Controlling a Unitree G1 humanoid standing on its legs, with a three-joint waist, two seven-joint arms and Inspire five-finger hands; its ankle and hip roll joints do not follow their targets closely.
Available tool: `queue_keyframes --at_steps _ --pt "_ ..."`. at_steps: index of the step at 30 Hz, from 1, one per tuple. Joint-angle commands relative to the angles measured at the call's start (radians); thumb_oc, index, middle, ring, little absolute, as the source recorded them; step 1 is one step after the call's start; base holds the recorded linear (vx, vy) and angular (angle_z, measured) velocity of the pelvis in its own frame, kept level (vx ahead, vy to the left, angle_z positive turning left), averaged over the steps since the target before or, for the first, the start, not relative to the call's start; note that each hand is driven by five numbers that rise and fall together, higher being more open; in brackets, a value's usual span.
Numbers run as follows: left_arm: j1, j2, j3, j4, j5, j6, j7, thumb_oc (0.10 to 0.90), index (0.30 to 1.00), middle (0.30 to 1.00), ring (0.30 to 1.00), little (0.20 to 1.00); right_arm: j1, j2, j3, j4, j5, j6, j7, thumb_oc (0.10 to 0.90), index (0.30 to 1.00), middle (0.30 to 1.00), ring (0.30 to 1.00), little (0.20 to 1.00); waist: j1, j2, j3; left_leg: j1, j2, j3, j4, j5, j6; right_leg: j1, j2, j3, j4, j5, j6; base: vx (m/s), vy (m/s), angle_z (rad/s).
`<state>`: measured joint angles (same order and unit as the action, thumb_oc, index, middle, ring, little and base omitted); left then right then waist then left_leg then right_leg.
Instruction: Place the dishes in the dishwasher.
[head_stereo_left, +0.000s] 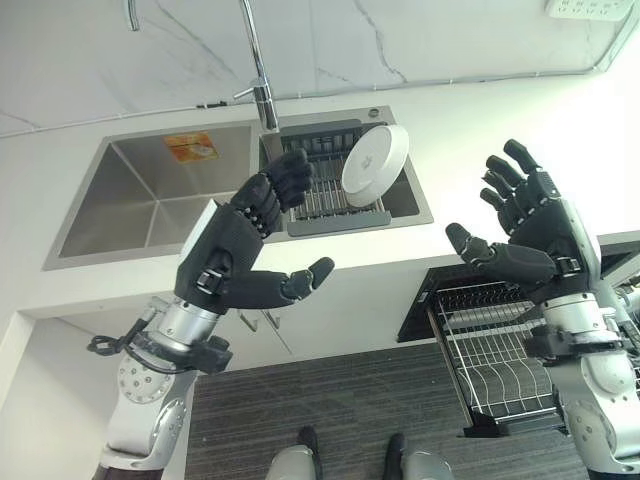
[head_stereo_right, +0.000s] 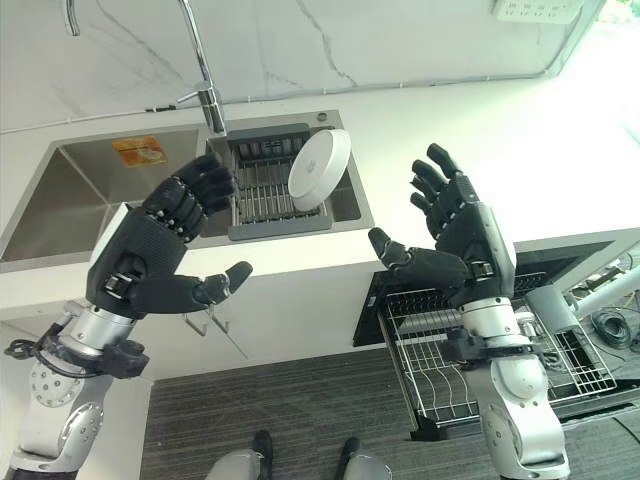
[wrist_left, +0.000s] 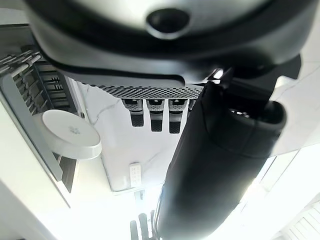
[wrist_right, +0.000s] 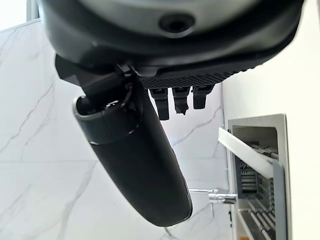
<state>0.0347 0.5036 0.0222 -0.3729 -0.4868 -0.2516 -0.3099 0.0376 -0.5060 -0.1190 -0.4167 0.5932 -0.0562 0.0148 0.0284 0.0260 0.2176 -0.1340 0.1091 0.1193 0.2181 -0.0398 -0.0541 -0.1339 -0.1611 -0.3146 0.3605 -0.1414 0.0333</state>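
Up by the faucet, a white plate leans on edge in the sink's drying rack, beyond the left hand and apart from its loosely spread, empty fingers; the right hand likewise hangs spread, above the dishwasher rack.

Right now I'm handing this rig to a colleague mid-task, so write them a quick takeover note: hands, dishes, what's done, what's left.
Left robot hand: open, holding nothing, raised in front of the stainless steel sink.
Right robot hand: open, holding nothing, raised above the pulled-out wire dishwasher rack.
Round white plate: leaning on edge in the grey drying rack set in the sink's right side.
Done: dishwasher rack is out; no dish visible in the part that shows.
Left: take the plate from the drying rack and place it in the dishwasher rack.
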Motion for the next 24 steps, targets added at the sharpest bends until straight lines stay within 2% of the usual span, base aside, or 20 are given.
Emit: queue_keyframes --at_steps 1,3,5,8,11,13,14,15,16,18,20,21,24 --pt "-0.036 -0.001 0.031 -0.103 -0.034 -0.087 0.032 0.800 0.900 0.900 0.900 0.900 -0.104 -0.007 -0.024 -0.064 0.047 -0.081 0.005 0.800 0.900 0.900 0.900 0.900 -0.014 -0.010 -0.073 0.053 0.016 0.036 0.082 -0.190 -0.006 0.021 0.012 0.027 -0.060 -0.058 0.063 0.06 0.009 0.13" --pt "-0.024 -0.018 0.036 -0.101 -0.038 -0.098 0.005 0.800 0.900 0.900 0.900 0.900 -0.086 -0.012 -0.048 -0.049 0.055 -0.092 0.019 0.800 0.900 0.900 0.900 0.900 0.001 -0.022 -0.049 0.034 -0.020 0.051 0.082 -0.146 -0.007 0.031 0.007 0.037 -0.060 -0.044 0.058 0.10 0.143 0.08" --pt "-0.018 -0.018 0.032 -0.098 -0.050 -0.114 -0.016 0.800 0.900 0.900 0.900 0.900 -0.075 -0.004 -0.046 -0.041 0.038 -0.112 -0.003 0.800 0.900 0.900 0.900 0.900 0.002 -0.010 -0.038 -0.005 0.008 0.063 0.082 -0.127 -0.016 0.041 0.007 0.021 -0.060 -0.050 0.064 0.10 0.231 0.31" --pt "-0.041 0.000 0.018 -0.086 0.029 -0.139 0.019 0.800 0.900 0.900 0.900 0.900 -0.063 0.008 -0.049 -0.042 0.047 -0.131 -0.017 0.800 0.900 0.900 0.900 0.900 -0.008 -0.016 -0.041 0.002 -0.015 0.031 0.082 -0.165 0.009 0.049 -0.013 0.023 -0.060 -0.035 0.091 0.09 0.276 0.37" --pt "-0.066 0.016 0.029 -0.084 0.022 -0.134 -0.005 0.800 0.900 0.900 0.900 0.900 -0.035 0.048 -0.061 -0.052 0.035 -0.144 -0.019 0.800 0.900 0.900 0.900 0.900 -0.010 -0.029 -0.045 0.022 -0.030 0.035 0.082 -0.188 0.029 0.065 -0.044 -0.008 -0.060 -0.010 0.118 0.13 0.292 0.12" --pt "-0.104 0.038 0.027 -0.091 -0.008 -0.124 -0.042 0.800 0.900 0.900 0.900 0.900 -0.057 0.068 -0.055 -0.046 0.025 -0.147 -0.059 0.800 0.900 0.900 0.900 0.900 0.000 -0.030 -0.026 0.036 -0.047 0.013 0.082 -0.205 0.057 0.117 -0.045 -0.040 -0.060 0.032 0.116 0.18 0.368 0.20" --pt "-0.121 0.041 0.019 -0.093 -0.008 -0.139 -0.064 0.800 0.900 0.900 0.900 0.900 -0.063 0.078 -0.052 -0.037 0.022 -0.155 -0.076 0.800 0.900 0.900 0.900 0.900 -0.002 -0.017 -0.016 0.036 -0.053 -0.011 0.082 -0.207 0.079 0.140 -0.023 -0.047 -0.038 0.112 0.115 0.09 0.252 0.23" --pt "-0.134 0.040 0.012 -0.092 0.004 -0.144 -0.067 0.800 0.900 0.900 0.900 0.900 -0.067 0.082 -0.044 -0.029 0.015 -0.164 -0.084 0.800 0.900 0.900 0.900 0.900 -0.008 -0.013 -0.008 0.031 -0.057 -0.024 0.082 -0.202 0.088 0.109 -0.016 -0.026 0.030 0.129 0.109 0.08 0.162 0.20" --pt "-0.149 0.041 0.003 -0.086 0.021 -0.144 -0.058 0.800 0.900 0.900 0.900 0.900 -0.074 0.085 -0.037 -0.015 0.011 -0.175 -0.086 0.800 0.900 0.900 0.900 0.900 -0.013 -0.016 -0.002 0.031 -0.059 -0.026 0.082 -0.202 0.090 0.100 -0.004 -0.002 0.017 0.124 0.105 0.03 0.014 0.13" --pt "-0.171 0.052 -0.010 -0.079 0.038 -0.136 -0.030 0.800 0.900 0.900 0.900 0.900 -0.082 0.089 -0.029 0.001 0.015 -0.188 -0.081 0.800 0.900 0.900 0.900 0.900 -0.016 -0.024 0.001 0.028 -0.059 -0.026 0.082 -0.198 0.083 0.106 0.004 -0.001 -0.060 0.122 0.100 0.04 -0.094 0.08" --pt "-0.187 0.068 -0.013 -0.069 0.033 -0.131 -0.001 0.800 0.900 0.900 0.900 0.900 -0.086 0.085 -0.028 0.007 0.021 -0.199 -0.071 0.800 0.900 0.900 0.900 0.900 -0.019 -0.046 0.006 0.033 -0.064 -0.002 0.082 -0.203 0.073 0.048 -0.046 0.013 -0.060 0.083 0.108 0.04 -0.187 -0.10" --pt "-0.189 0.072 -0.012 -0.070 0.036 -0.125 0.018 0.800 0.900 0.900 0.900 0.900 -0.091 0.082 -0.028 0.006 0.029 -0.198 -0.066 0.800 0.900 0.900 0.900 0.900 -0.026 -0.056 0.008 0.045 -0.064 0.015 0.082 -0.218 0.070 -0.004 -0.081 0.029 -0.060 0.121 0.127 0.09 -0.187 -0.25" --pt "-0.168 0.055 -0.002 -0.081 0.050 -0.105 0.026 0.800 0.900 0.900 0.900 0.900 -0.096 0.075 -0.044 -0.001 0.049 -0.169 -0.063 0.800 0.900 0.900 0.900 0.900 -0.027 -0.060 -0.007 0.054 -0.051 0.034 0.082 -0.230 0.070 -0.011 -0.073 0.053 -0.060 0.066 0.136 0.12 -0.184 -0.18"
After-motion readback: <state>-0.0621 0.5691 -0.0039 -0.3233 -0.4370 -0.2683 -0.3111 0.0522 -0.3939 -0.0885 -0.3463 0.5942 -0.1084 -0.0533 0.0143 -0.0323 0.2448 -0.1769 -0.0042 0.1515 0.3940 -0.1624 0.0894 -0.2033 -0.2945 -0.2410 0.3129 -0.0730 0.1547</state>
